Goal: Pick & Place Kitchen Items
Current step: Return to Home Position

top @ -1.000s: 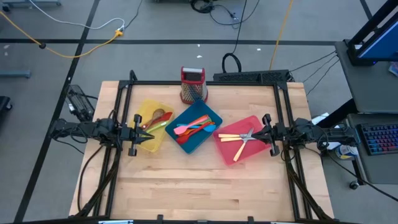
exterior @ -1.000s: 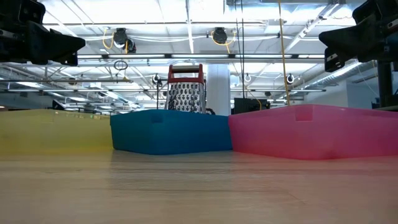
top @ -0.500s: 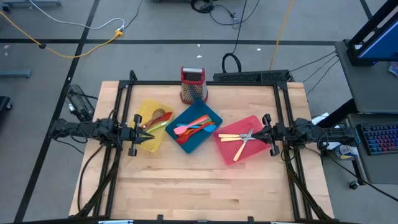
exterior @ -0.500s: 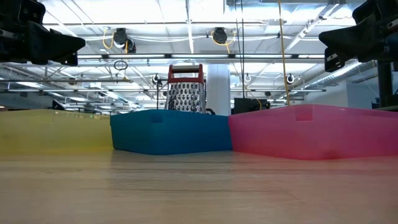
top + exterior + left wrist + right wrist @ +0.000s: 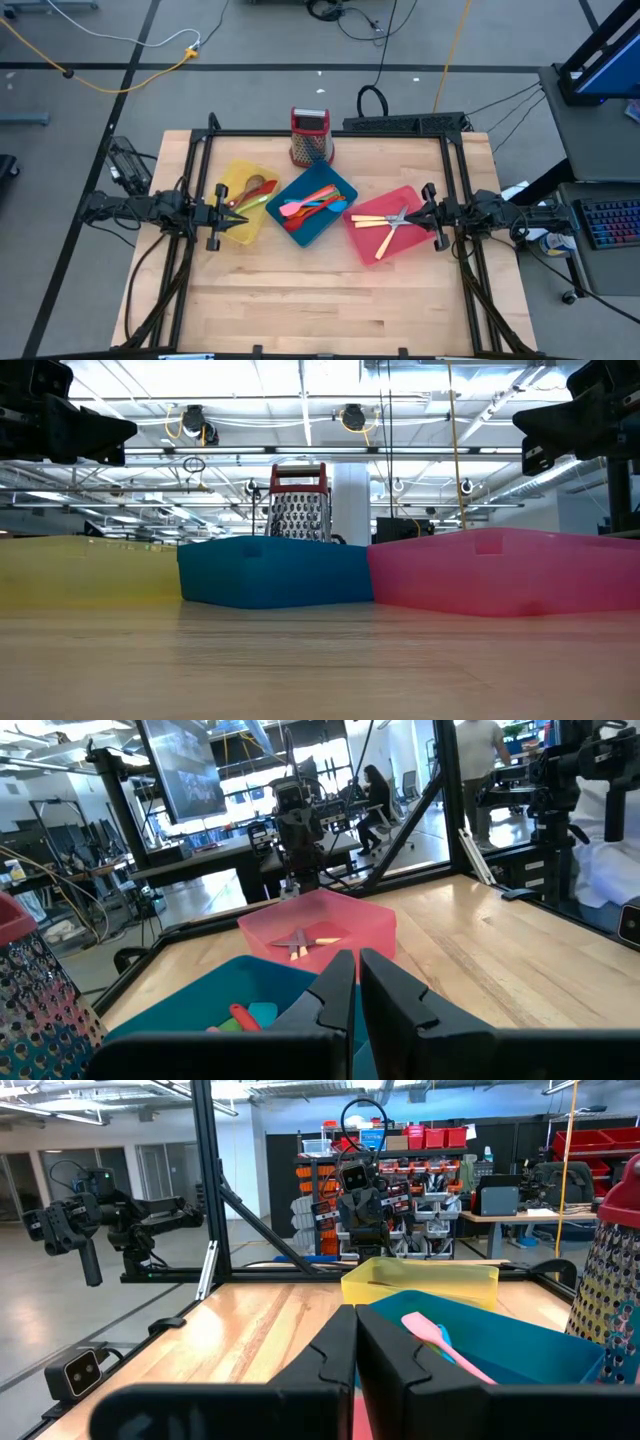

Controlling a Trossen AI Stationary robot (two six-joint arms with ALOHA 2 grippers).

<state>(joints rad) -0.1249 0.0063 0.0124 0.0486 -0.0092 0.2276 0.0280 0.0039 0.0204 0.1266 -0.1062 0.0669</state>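
I read left gripper (image 5: 357,955) and right gripper (image 5: 356,1312) both closed, empty, at opposite table (image 5: 320,300) sides; the utensils (image 5: 312,205) lie in bins (image 5: 340,178) between them, long axes roughly along the arm-to-arm line.

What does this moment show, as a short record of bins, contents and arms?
yellow bin: wooden spoon, green and red utensils
blue bin: pink, orange, red and blue plastic utensils
pink bin: pale-handled cutlery
grater: upright behind the bins
left gripper: fingers shut, raised over yellow bin's outer side
right gripper: fingers shut, raised over pink bin's outer side
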